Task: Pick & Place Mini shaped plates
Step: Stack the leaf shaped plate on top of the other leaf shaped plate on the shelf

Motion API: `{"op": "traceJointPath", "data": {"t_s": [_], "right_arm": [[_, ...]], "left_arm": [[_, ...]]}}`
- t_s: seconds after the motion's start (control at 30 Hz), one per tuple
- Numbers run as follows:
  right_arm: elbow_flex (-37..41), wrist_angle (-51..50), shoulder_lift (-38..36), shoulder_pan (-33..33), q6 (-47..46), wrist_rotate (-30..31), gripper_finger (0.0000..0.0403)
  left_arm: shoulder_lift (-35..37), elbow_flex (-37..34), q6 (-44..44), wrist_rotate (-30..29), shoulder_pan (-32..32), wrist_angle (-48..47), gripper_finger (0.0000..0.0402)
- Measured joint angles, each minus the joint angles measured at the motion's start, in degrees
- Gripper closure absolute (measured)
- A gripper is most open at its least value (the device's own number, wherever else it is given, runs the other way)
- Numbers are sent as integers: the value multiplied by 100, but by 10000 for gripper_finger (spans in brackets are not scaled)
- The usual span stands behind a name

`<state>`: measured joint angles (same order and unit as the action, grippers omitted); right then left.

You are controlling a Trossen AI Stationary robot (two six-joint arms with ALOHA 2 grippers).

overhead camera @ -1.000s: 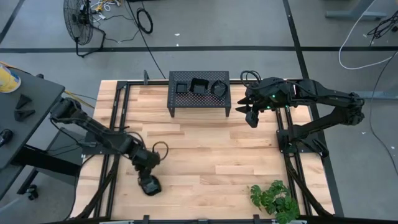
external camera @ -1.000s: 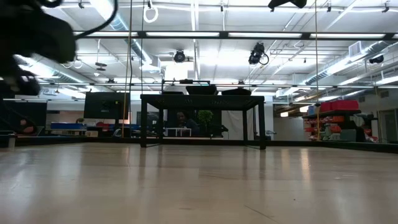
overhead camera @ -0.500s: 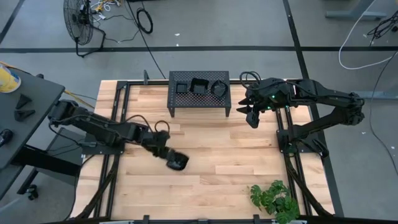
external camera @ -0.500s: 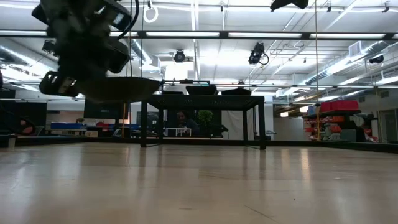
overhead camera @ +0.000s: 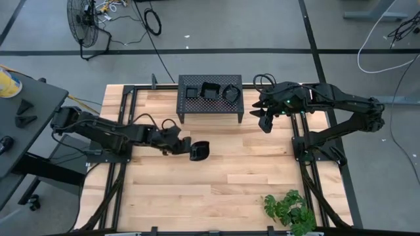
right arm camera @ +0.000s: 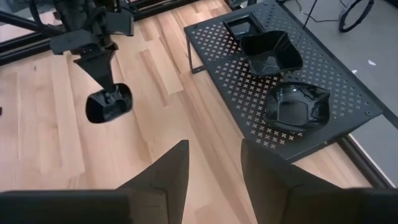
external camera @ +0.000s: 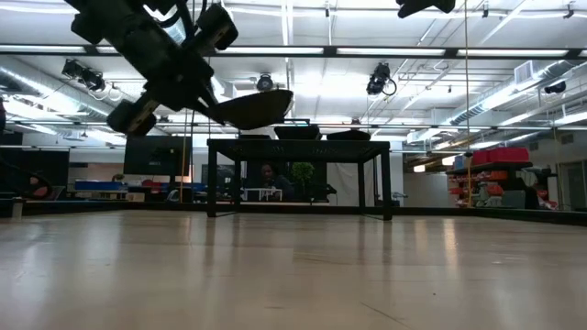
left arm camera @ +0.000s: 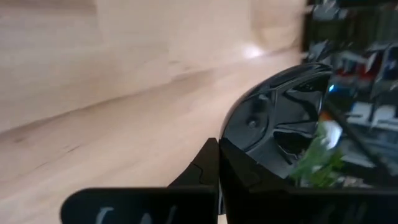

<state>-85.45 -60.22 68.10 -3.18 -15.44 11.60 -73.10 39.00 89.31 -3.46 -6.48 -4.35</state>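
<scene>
Left hand (overhead camera: 182,145) out over the middle of the wooden worktop (overhead camera: 223,177), in front of the perforated metal stand (overhead camera: 210,105), clamped tight on the rim of one mini shaped plate (overhead camera: 199,151). The held plate, glossy black and rounded, is carried clear above the boards, tilted; the low view shows it raised about level with the stand's top, the left wrist view shows its rim pinched between the dark fingers (left arm camera: 211,168)

Three more plates on the stand's top: a small square one (right arm camera: 243,25), a deeper square one (right arm camera: 271,52), a wavy-edged one (right arm camera: 296,106), set in a row, close together

Right hand (overhead camera: 264,120) hovers off the stand's right end, fingers (right arm camera: 165,174) parted, holding nothing

Leafy plant (overhead camera: 289,210) at the near right corner of the worktop
</scene>
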Motion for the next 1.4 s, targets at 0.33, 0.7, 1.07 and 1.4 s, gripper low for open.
{"op": "traceJointPath", "data": {"t_s": [0.33,0.7,1.07,1.4], "right_arm": [[0,78,0,0,-4,0,254],[0,97,0,0,-8,-1,254],[0,-9,0,1,-7,-3,254],[0,-126,0,2,-7,-4,254]], "left_arm": [[-85,291,316,-453,100,293,401],[-1369,1743,-313,-266,476,-82,401],[-2771,2821,-376,57,607,-176,402],[-3575,3187,-290,186,605,-234,402]]}}
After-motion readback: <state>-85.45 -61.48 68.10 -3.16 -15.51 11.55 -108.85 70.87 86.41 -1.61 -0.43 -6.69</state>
